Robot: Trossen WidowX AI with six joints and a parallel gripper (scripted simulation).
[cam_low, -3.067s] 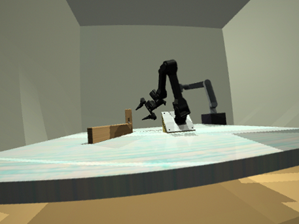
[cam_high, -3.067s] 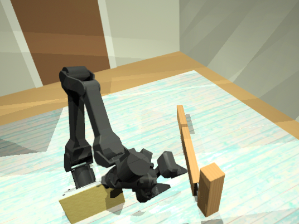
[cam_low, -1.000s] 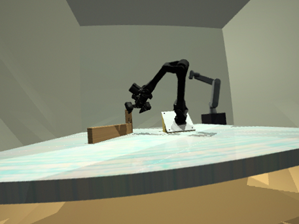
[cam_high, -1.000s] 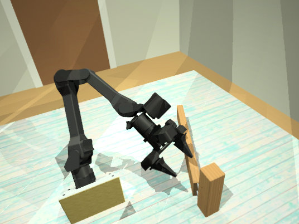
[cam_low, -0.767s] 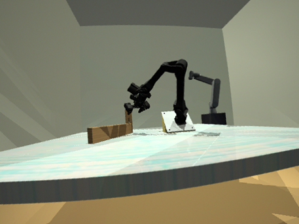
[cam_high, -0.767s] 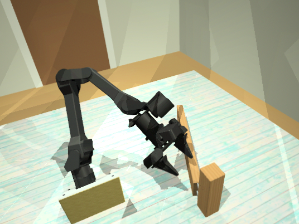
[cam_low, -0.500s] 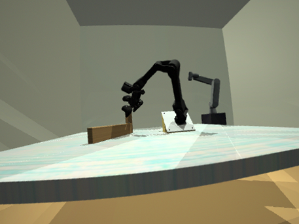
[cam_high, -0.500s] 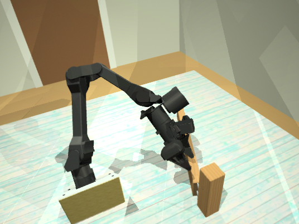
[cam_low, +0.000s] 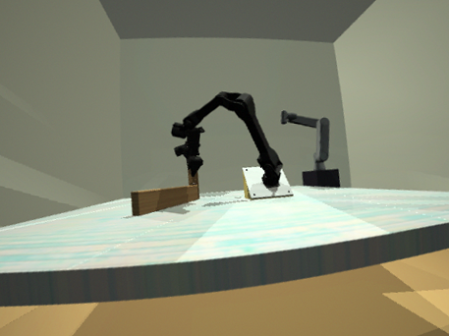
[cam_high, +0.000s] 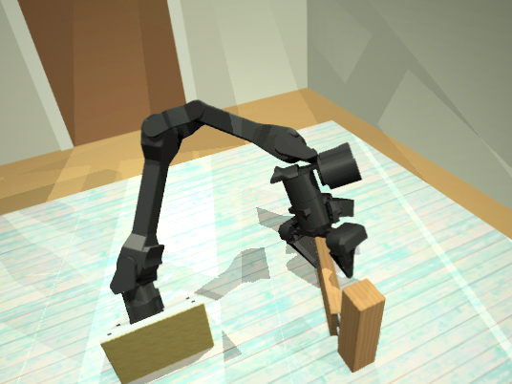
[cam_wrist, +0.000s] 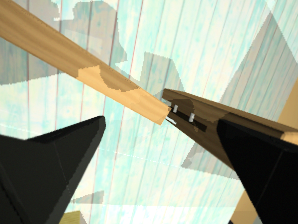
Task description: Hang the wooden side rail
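The wooden rail lies along the table, its near end close to the foot of the upright post. Light hook metal shows at the rail's end, beside the post's dark slot. Two light pins show in the slot. Whether a hook touches a pin is too small to tell. My gripper is open and empty, above the rail near the post. In the wrist view, the right finger covers part of the post.
The arm's tilted white-topped mount stands to the left of the post in the top view. A second, grey arm on a dark base stands at the back right in the exterior view. Room walls surround the table.
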